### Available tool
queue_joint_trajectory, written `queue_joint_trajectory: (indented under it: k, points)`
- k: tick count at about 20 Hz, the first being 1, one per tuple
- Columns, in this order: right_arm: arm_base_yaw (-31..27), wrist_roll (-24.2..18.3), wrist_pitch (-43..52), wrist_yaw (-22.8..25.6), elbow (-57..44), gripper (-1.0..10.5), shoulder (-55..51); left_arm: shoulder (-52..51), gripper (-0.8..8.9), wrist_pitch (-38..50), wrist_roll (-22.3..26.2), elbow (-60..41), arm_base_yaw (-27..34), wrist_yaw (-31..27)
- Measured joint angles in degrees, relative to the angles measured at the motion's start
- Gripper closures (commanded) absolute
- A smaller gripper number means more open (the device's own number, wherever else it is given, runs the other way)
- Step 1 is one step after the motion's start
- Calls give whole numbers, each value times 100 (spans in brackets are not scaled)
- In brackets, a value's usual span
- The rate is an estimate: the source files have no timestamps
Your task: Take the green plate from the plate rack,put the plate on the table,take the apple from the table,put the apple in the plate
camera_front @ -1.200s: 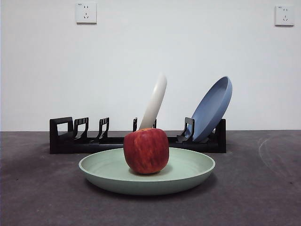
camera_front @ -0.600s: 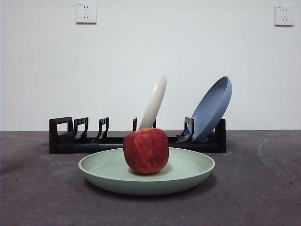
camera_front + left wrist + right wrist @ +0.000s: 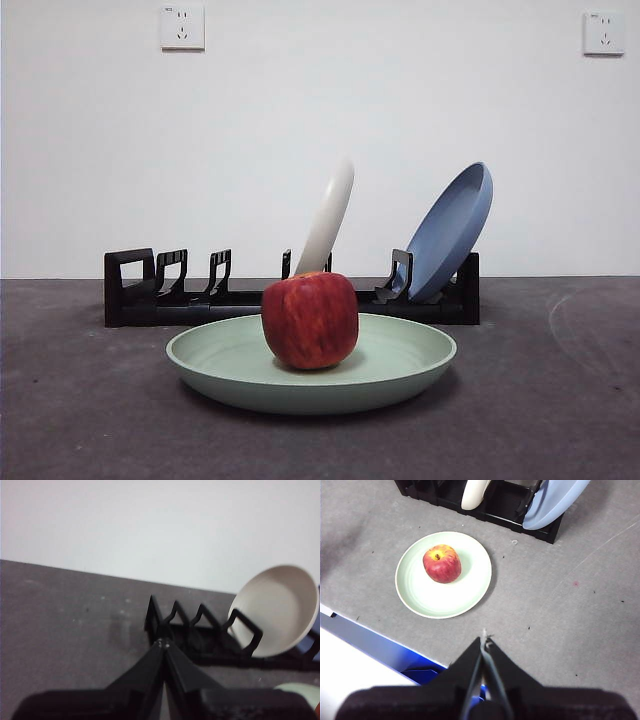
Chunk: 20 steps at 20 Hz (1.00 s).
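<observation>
The green plate [image 3: 400, 375] lies flat on the table [image 3: 80, 420] in front of the plate rack [image 3: 180, 300]. The apple [image 3: 311, 320] stands in the plate, near its middle. The right wrist view shows the plate [image 3: 425, 600] and the apple [image 3: 442, 563] from high above; my right gripper [image 3: 484, 641] is shut and empty, well clear of them. My left gripper [image 3: 163, 643] is shut and empty, raised near the rack's [image 3: 200, 630] loop end. Neither gripper shows in the front view.
A cream-white plate [image 3: 330, 220] and a blue plate [image 3: 455, 230] stand in the rack. The table's front edge [image 3: 370, 635] shows in the right wrist view. A white wall with two sockets stands behind.
</observation>
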Motion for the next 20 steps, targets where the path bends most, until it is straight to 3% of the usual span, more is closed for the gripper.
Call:
queue_joint_trajectory:
  k: [6, 20]
  points:
    - [0, 2, 0, 2, 0, 946, 0, 0, 817, -1049, 168, -2, 192, 0]
    - [0, 2, 0, 4, 0, 946, 0, 57, 817, -1016, 214, -2, 247, 0]
